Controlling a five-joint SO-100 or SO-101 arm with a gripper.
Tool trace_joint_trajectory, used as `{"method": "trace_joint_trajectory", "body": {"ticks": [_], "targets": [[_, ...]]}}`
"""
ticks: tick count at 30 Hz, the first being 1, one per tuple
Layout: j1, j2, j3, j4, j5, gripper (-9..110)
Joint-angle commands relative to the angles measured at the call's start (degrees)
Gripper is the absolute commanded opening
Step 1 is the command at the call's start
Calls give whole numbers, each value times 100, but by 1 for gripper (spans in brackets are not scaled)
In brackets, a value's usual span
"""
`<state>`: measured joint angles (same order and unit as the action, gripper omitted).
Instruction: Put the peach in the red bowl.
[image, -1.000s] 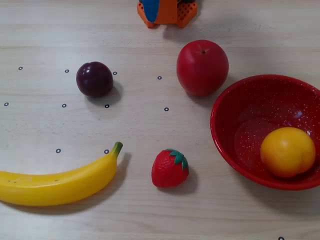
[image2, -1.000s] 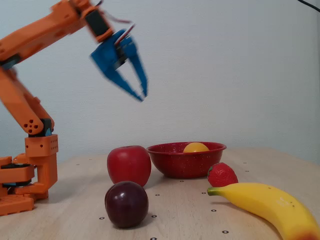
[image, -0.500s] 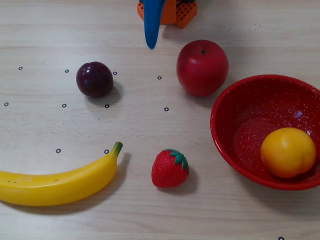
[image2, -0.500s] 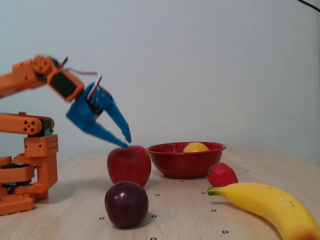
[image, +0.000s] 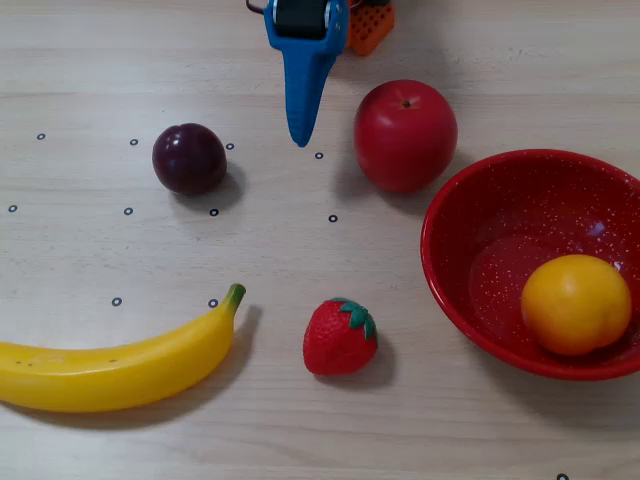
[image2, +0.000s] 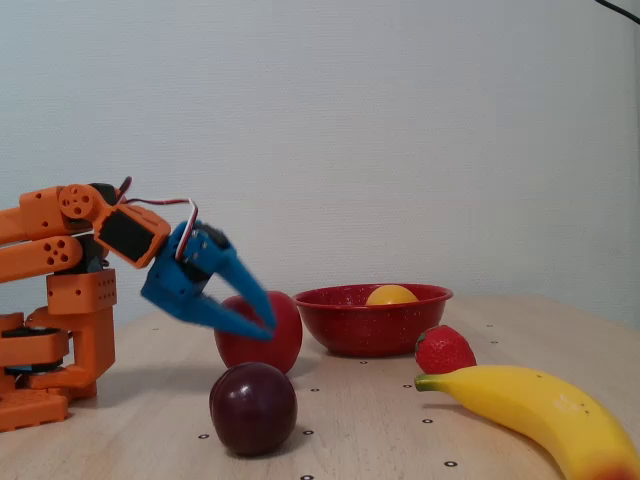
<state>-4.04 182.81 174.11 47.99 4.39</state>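
Note:
The yellow-orange peach (image: 575, 303) lies inside the red speckled bowl (image: 500, 225) at the right of the overhead view, against the bowl's near right wall. In the fixed view only the top of the peach (image2: 391, 295) shows above the bowl's rim (image2: 370, 327). My blue gripper (image: 300, 135) hangs over the table at the top centre, left of the bowl and apart from it. In the fixed view the gripper (image2: 266, 327) points down in front of the red apple, its jaws closed to a point and holding nothing.
A red apple (image: 405, 135) stands between gripper and bowl. A dark plum (image: 189, 158) lies left of the gripper. A strawberry (image: 340, 337) and a banana (image: 120, 365) lie along the front. The orange arm base (image2: 60, 330) stands at the left of the fixed view.

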Motion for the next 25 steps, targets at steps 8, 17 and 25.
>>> {"method": "trace_joint_trajectory", "body": {"ticks": [8, 17, 25], "targets": [[-132, 97, 44, 510, -132, 0], [-132, 97, 44, 510, -141, 0], [-132, 97, 44, 510, -141, 0]]}}
